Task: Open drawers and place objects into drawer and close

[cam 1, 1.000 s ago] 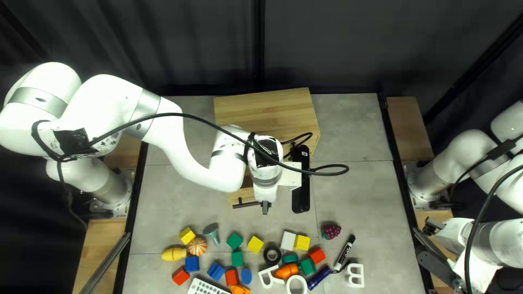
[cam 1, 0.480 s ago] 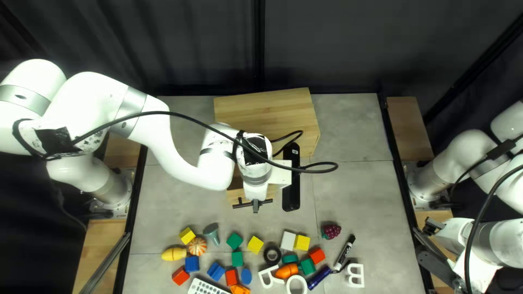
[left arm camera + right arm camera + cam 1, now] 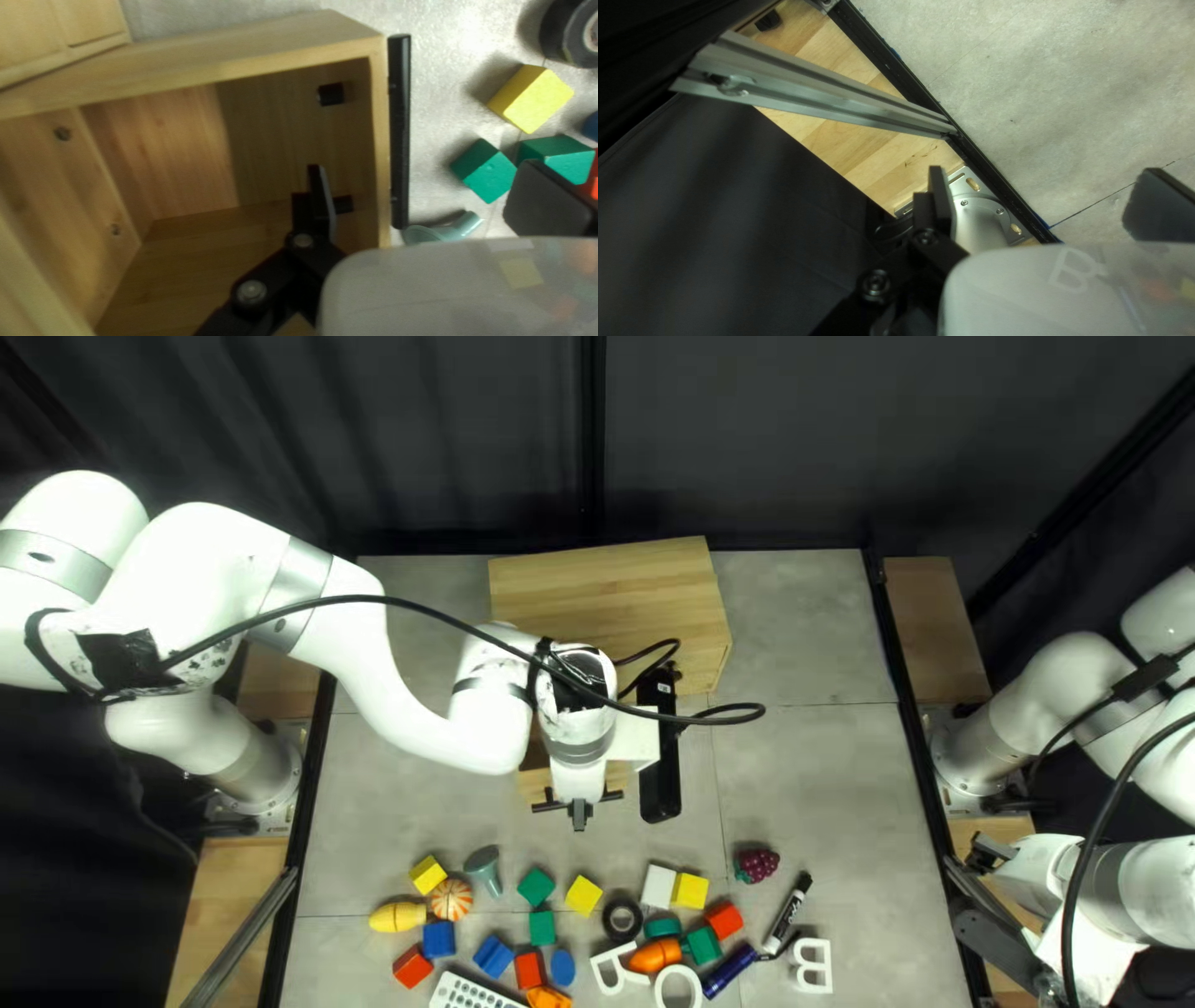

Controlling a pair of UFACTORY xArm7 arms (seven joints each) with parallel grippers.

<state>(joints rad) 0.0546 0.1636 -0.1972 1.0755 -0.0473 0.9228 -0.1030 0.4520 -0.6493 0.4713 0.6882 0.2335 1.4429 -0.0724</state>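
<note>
- My left gripper (image 3: pixel 430 196), above the drawer (image 3: pixel 379 155), is released.
- I should lift it straight, not dragging the drawer.
- My right gripper (image 3: pixel 1042 199) is released also.

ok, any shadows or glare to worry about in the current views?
Left wrist view: a straight-edged shadow darkens part of the drawer interior, softer one beside the yellow block. Right wrist view: bright streaks along the metal rail, curtain nearly black. Top left view: left arm washed out white in places.
</note>
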